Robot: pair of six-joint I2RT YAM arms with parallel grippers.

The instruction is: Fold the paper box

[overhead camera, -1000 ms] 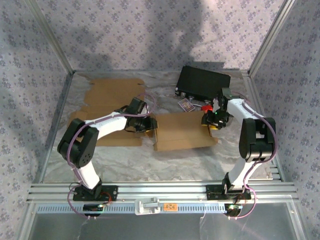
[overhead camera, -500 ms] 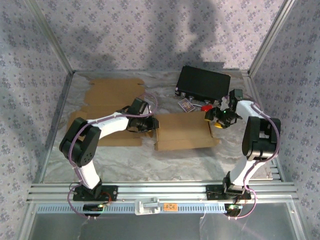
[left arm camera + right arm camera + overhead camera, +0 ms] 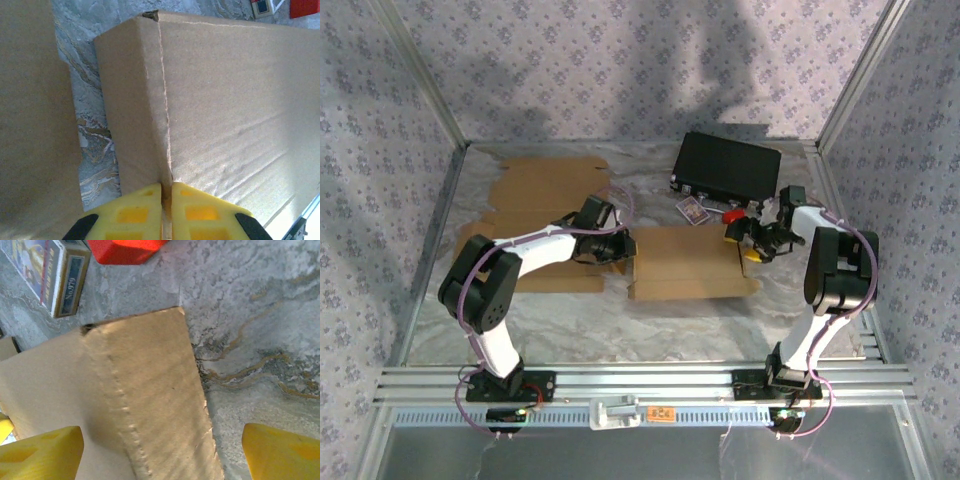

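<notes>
The paper box [image 3: 685, 262] is a brown cardboard piece lying partly folded in the middle of the table. My left gripper [image 3: 618, 250] is at its left end. In the left wrist view the yellow fingers [image 3: 132, 210] are pinched together on the raised crease of the box [image 3: 225, 100], with only a thin cardboard edge between them. My right gripper [image 3: 750, 240] hovers at the box's right end. There the fingertips [image 3: 40, 452] stand far apart on either side of the end flap [image 3: 150, 400] and do not touch it.
A black case [image 3: 725, 165] lies at the back right. A small printed card box [image 3: 47, 270] and a red object [image 3: 125, 250] sit just behind the box's back edge. A flat cardboard sheet [image 3: 535, 195] covers the back left, close to the left arm.
My left gripper has closed onto the box's left crease. My right gripper has opened wide and let go of the right end flap, its arm shifting slightly right.
</notes>
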